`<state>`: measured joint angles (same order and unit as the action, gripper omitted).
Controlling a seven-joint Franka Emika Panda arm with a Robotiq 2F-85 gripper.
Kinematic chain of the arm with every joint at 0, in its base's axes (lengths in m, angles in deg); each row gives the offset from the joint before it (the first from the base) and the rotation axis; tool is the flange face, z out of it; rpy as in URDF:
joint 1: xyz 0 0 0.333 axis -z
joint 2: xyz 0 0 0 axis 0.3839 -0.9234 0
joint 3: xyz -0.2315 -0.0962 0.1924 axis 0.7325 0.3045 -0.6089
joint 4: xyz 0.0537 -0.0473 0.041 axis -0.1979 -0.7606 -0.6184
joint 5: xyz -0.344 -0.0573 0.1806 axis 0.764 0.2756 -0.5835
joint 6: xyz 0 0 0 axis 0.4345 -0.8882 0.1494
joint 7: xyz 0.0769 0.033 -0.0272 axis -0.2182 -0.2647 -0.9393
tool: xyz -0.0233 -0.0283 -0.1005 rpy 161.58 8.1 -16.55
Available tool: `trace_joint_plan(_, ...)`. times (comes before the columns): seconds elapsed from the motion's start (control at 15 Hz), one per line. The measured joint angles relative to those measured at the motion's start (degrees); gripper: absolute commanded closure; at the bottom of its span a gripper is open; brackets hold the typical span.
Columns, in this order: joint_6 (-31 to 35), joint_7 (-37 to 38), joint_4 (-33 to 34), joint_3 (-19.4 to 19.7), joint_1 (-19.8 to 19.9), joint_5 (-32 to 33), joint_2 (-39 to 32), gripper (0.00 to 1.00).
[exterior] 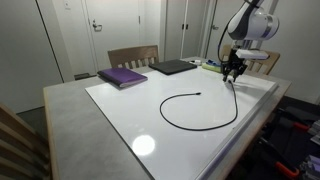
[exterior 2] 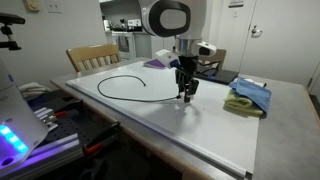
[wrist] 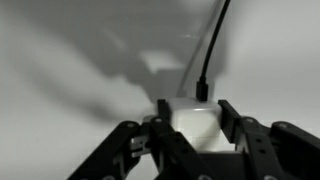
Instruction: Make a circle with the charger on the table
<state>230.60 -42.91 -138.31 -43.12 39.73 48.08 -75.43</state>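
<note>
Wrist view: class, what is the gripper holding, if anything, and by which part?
The gripper holds the charger by one end, the pale block its black cable runs into.

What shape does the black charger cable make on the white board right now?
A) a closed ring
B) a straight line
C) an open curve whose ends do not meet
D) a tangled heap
C: in an exterior view the charger cable sweeps round in a curve on the table, but its free end lies apart from the end by the gripper, so the ring is not closed.
</note>
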Motion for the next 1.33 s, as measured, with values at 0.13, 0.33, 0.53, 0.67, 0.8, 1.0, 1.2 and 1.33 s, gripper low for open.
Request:
trace_joint_plan(0.13, -0.1, 2.2, 0.8, 0.1, -2.8, 3.0, 0.0, 0.73)
trace_joint_plan(0.33, -0.4, 5.2, 2.5, 0.2, -6.9, 6.9, -0.2, 0.73)
trace_joint_plan(0.53, -0.7, 6.9, 3.3, 0.2, -8.8, 8.0, -0.3, 0.48)
trace_joint_plan(0.67, -0.7, 6.9, 3.2, 0.3, -8.5, 8.0, -0.3, 0.48)
trace_joint_plan(0.8, -0.7, 6.9, 3.2, 0.4, -8.4, 8.0, -0.3, 0.73)
trace_joint_plan(1.0, -0.7, 6.5, 3.2, -0.1, -8.5, 8.0, -0.3, 0.73)
trace_joint_plan(1.2, -1.6, 2.6, 3.2, -3.5, -8.5, 8.0, -0.3, 0.73)
trace_joint_plan(1.33, -2.3, -1.0, 3.2, -6.1, -8.7, 8.1, -0.3, 0.73)
